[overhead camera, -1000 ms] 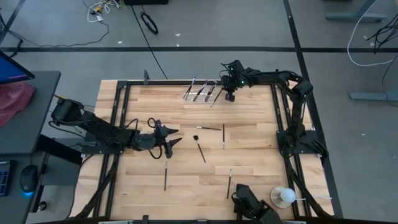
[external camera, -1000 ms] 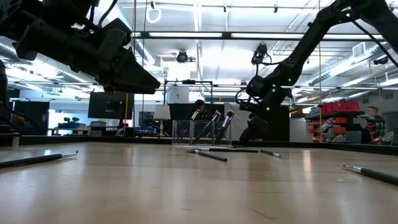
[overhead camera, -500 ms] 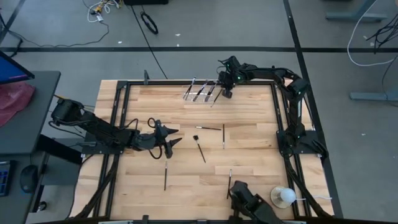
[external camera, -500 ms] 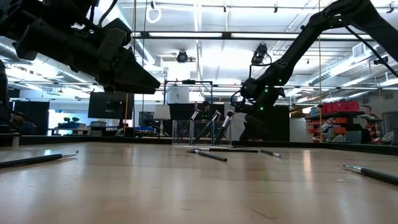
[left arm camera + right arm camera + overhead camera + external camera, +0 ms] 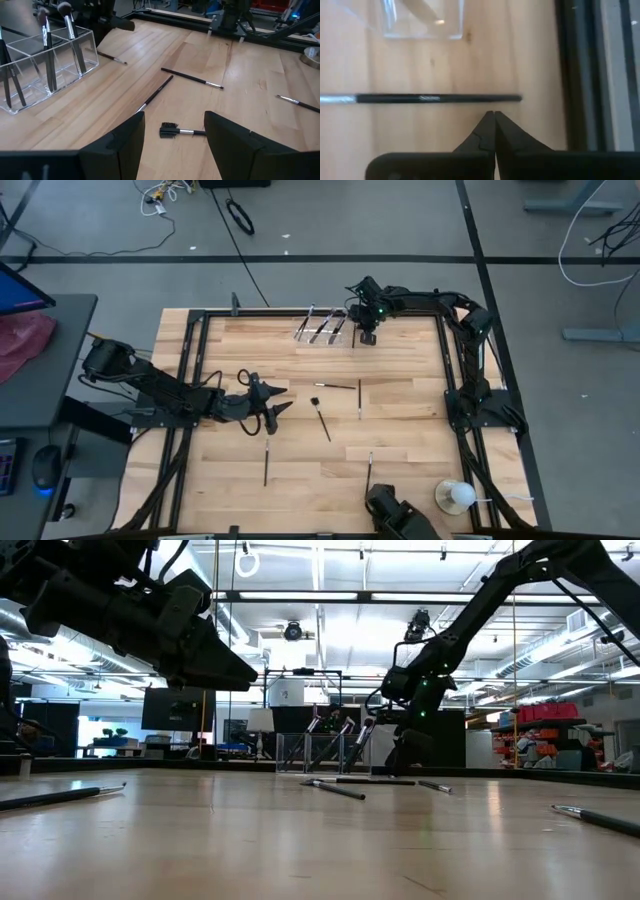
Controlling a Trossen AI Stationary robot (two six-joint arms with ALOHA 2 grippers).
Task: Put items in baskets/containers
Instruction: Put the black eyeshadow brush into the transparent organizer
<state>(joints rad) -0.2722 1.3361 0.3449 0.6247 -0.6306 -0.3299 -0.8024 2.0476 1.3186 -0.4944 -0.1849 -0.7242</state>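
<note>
- The right gripper (image 5: 367, 332) hangs at the table's (image 5: 400, 425) far edge, its fingers pressed together with nothing between them, tips just short of a black brush (image 5: 435, 98) lying crosswise on the wood.
- At its 9 o'clock in the high view stands the clear holder (image 5: 322, 326), several brushes leaning in its compartments.
- The left gripper (image 5: 272, 402) waits left of mid-table, jaws spread wide and empty, a short comb-tipped brush (image 5: 181, 131) on the wood beyond its fingertips.
- More brushes lie scattered around the middle; a white ball (image 5: 459, 497) sits at 5 o'clock.
- No readable writing shows anywhere.
</note>
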